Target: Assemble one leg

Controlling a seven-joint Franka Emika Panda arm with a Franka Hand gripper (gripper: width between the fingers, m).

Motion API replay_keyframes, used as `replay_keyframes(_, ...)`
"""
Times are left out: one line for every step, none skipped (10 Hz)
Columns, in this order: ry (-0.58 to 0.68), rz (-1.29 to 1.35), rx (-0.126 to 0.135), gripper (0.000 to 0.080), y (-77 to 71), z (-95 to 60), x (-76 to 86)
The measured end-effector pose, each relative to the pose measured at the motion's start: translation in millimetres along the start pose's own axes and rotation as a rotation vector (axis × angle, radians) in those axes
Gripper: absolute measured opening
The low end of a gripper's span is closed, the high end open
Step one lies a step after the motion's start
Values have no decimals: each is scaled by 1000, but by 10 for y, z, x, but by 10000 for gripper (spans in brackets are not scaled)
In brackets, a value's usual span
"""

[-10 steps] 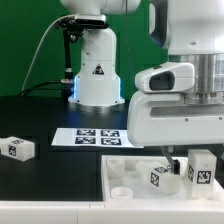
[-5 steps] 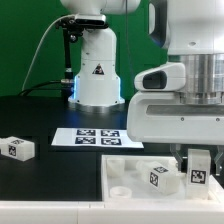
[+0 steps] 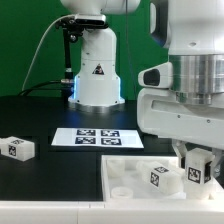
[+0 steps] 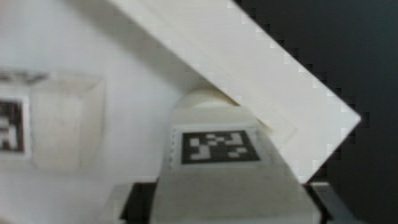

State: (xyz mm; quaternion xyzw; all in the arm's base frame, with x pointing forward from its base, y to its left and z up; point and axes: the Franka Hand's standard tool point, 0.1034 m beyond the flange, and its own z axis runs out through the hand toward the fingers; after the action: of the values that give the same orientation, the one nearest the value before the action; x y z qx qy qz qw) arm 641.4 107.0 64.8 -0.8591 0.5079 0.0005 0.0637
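Item 1, nearest: white panel (image 3: 130,178), wide and flat, lying on the black desk (image 3: 40,115) at the front of the exterior view, with a round socket (image 3: 121,189) showing near its front edge. A tagged white part (image 3: 157,176) rests on the panel, just beside the arm's working end.

Item 2: the gripper (image 3: 198,172), at the exterior view's right, low over the panel. Its jaws are clenched on the leg (image 3: 199,168), a small white peg carrying black-and-white square tags. In the wrist view the leg (image 4: 219,150) fills the gap between the two dark fingers (image 4: 137,205), tag facing the camera, with the panel's edge running diagonally behind it. Opening is only as wide as the peg itself.

Item 3, step in hand: by judgement, twisting the grasped leg in place in a socket in the panel. The leg's lower end rests on the panel. The next move calls for twisting the seated peg further, keeping it upright, then opening the jaws to release it.

Item 4, middle ground: the marker board (image 3: 95,138), flat on the desk behind the panel. A second loose tagged block (image 3: 17,148) lies well apart at the exterior view's left.

Item 5, farthest: a second arm's white base (image 3: 98,75), behind the marker board.
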Motion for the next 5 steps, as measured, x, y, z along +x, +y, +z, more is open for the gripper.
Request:
replay_keyframes(-11, 128, 7, 284, -1, 6, 3)
replay_keyframes(-14, 208, 8, 284, -2, 6, 1)
replay_keyframes(-14, 268, 8, 284, -2, 6, -1)
replay_keyframes(-15, 316, 7, 284, -2, 6, -2)
replay_keyframes(-16, 367, 8, 284, -4, 7, -5)
